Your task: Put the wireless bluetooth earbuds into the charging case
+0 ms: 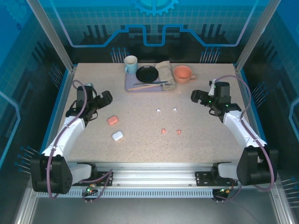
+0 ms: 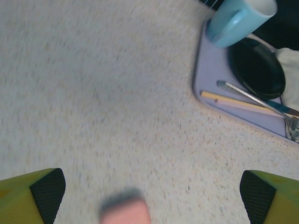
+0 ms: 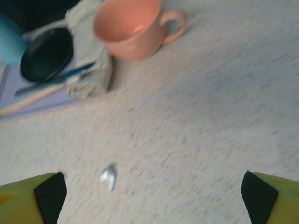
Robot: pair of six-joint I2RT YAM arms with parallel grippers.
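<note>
You've got pink case [image 1: 112,120] lying flat, lid shut. White case [image 1: 117,136] just beside it, nearer side, shut. White earbuds [image 1: 159,111] loose, well right of pink case. Pink earbuds [image 1: 163,131] right too, slightly nearer.

Left gripper [image 1: 103,100] hovers near the table [image 1: 145,144] left edge, fingers spread wide. Right gripper [image 1: 198,97] hovers near the right edge, fingers likewise spread.

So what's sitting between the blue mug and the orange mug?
In the top view: a lilac tray holding a black plate, then a folded cloth.
</note>
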